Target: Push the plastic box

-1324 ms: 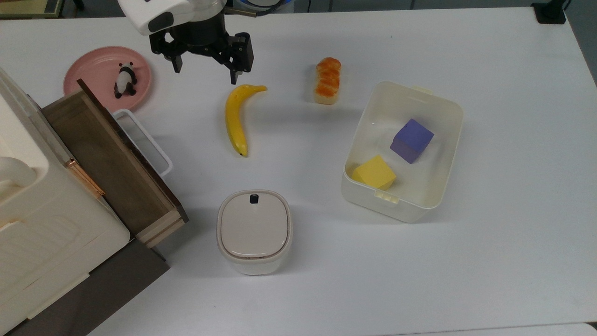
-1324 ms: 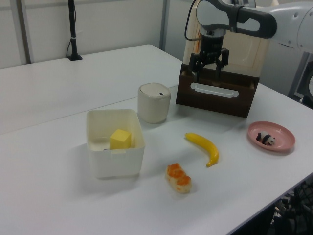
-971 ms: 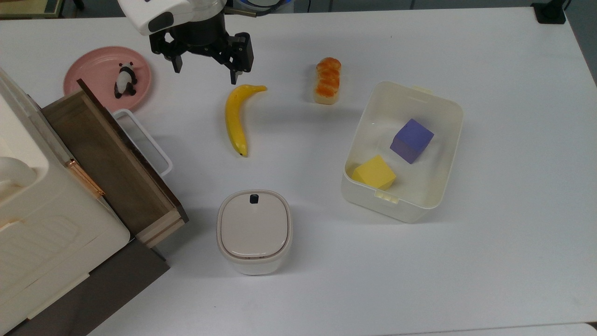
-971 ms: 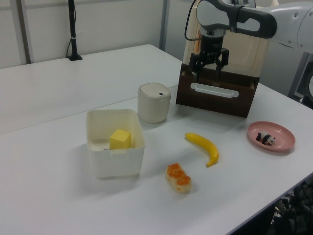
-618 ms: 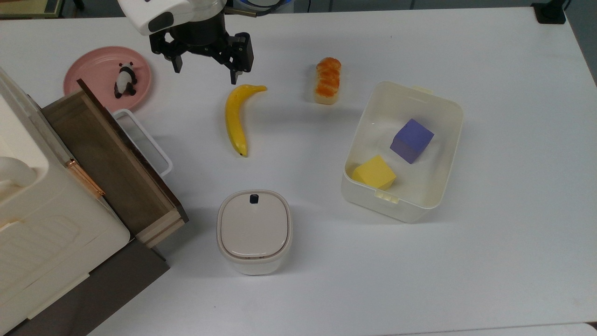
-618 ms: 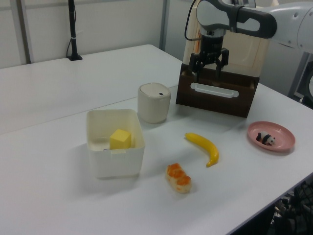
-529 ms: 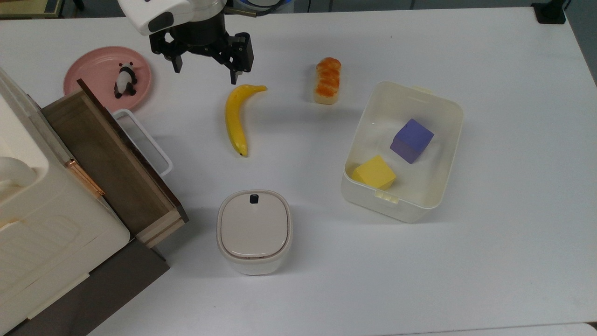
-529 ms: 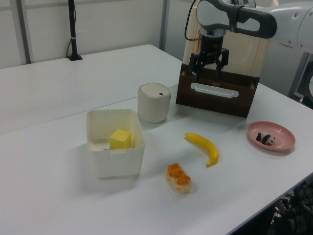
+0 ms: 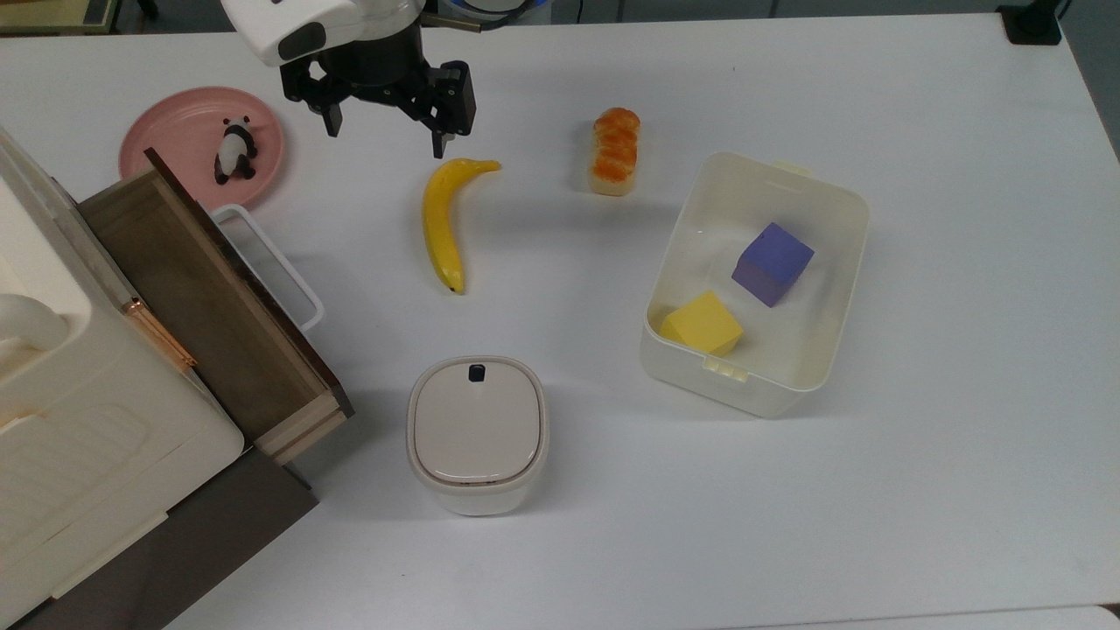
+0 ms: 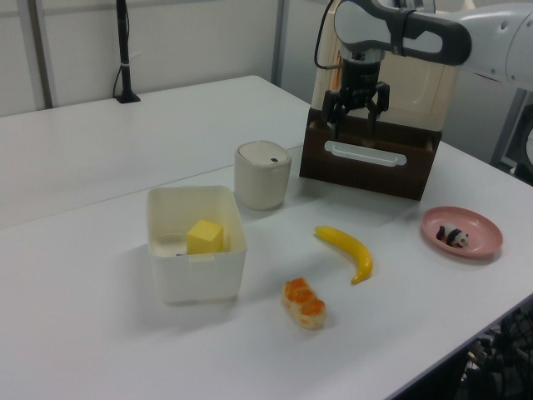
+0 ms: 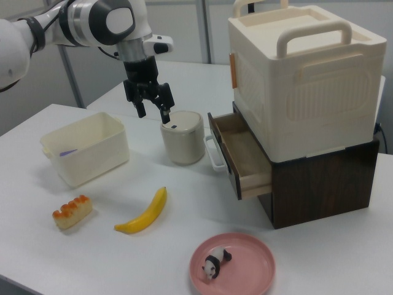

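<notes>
The plastic box point(image 9: 847, 262) is a cream-white tub standing at the top view's right, with a purple cube point(image 9: 772, 263) and a yellow cube point(image 9: 702, 325) inside. It sits near the left view's left point(image 10: 196, 275) and at the right view's left point(image 11: 92, 157). My gripper point(image 9: 387, 131) hangs open and empty above the table at the top view's upper left, far from the box, just beyond the banana's tip. It also appears raised in the left view point(image 10: 353, 125) and in the right view point(image 11: 153, 114).
A banana point(image 9: 441, 223) and a bread roll point(image 9: 614, 150) lie between gripper and box. A beige lidded canister point(image 9: 477, 432) stands toward the front. A pink plate point(image 9: 175, 131) holds a panda figure point(image 9: 234, 150). An open wooden drawer point(image 9: 210, 306) juts from the cabinet under a cream crate point(image 11: 301, 74).
</notes>
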Controlling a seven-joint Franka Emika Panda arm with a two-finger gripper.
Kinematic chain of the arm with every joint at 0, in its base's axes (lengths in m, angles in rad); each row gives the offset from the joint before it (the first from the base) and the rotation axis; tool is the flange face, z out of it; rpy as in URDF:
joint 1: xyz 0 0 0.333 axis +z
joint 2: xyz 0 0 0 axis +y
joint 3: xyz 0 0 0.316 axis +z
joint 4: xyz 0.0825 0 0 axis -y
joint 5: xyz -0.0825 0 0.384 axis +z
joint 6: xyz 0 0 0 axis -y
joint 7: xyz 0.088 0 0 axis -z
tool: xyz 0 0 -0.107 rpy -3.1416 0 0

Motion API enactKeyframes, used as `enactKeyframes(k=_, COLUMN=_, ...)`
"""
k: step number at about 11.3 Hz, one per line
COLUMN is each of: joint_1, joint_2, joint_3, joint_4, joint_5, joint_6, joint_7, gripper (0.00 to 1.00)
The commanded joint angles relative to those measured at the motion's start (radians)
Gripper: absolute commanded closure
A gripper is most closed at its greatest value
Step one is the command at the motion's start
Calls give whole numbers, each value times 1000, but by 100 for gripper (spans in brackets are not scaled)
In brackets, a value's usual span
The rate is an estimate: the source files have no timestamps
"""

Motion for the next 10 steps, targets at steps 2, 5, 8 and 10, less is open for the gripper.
enactKeyframes(k=2, joint_1=2, joint_2=-22, joint_3=1, joint_4=-27, joint_5=23, joint_6=-2, joint_7=-16, gripper=0)
enactKeyframes(k=5, joint_1=7, joint_2=-19, joint_3=3, joint_4=-29, joint_5=37, joint_6=7, joint_7=-23, gripper=0)
enactKeyframes(k=8, joint_1=10, joint_2=-16, joint_3=3, joint_4=-27, joint_5=31, joint_6=9, joint_7=-124, gripper=0)
enactKeyframes(k=10, joint_1=55, joint_2=-16, joint_3=1, joint_4=-44, joint_5=31, joint_6=-2, joint_7=-330, gripper=0)
